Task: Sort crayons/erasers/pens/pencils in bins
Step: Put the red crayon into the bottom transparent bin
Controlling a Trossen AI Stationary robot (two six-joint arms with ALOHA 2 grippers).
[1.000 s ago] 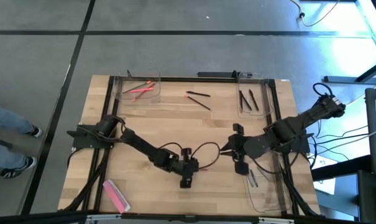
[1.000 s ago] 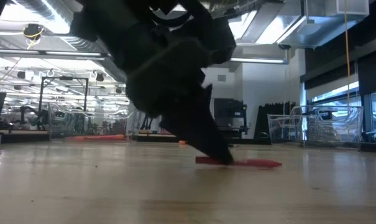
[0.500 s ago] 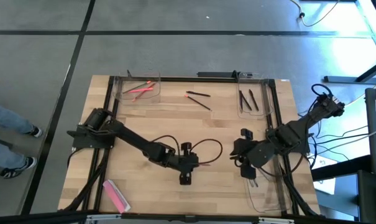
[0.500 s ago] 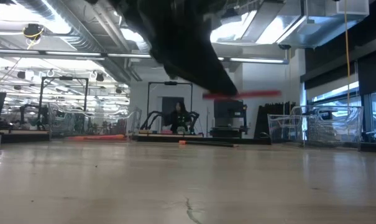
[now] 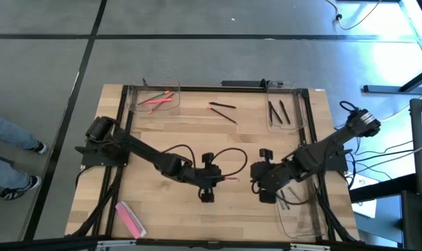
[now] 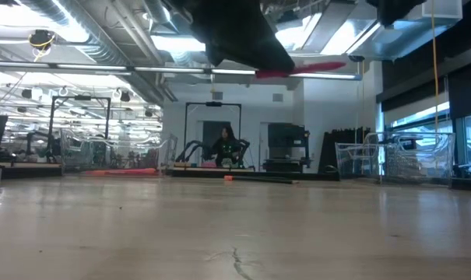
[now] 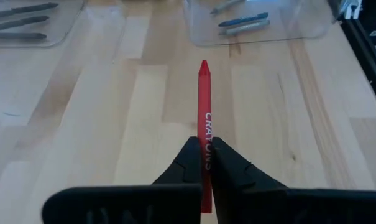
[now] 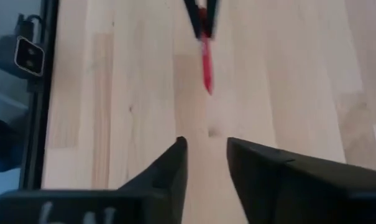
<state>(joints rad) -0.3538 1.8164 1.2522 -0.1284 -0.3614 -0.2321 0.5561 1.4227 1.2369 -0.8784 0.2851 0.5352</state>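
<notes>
One red crayon [image 7: 204, 118] clamped in my left gripper [image 7: 204, 163], lifted above mid-table — tip toward the near-right bin [image 5: 301, 216] holding crayons [image 7: 242, 23]. My right gripper [image 8: 206, 158] hovers just beside it, fingers parted, empty. Two black pens [image 5: 224, 111] lie loose between the far bins.

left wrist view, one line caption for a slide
Left gripper shut on a slim red wax crayon above the wooden table.
</notes>
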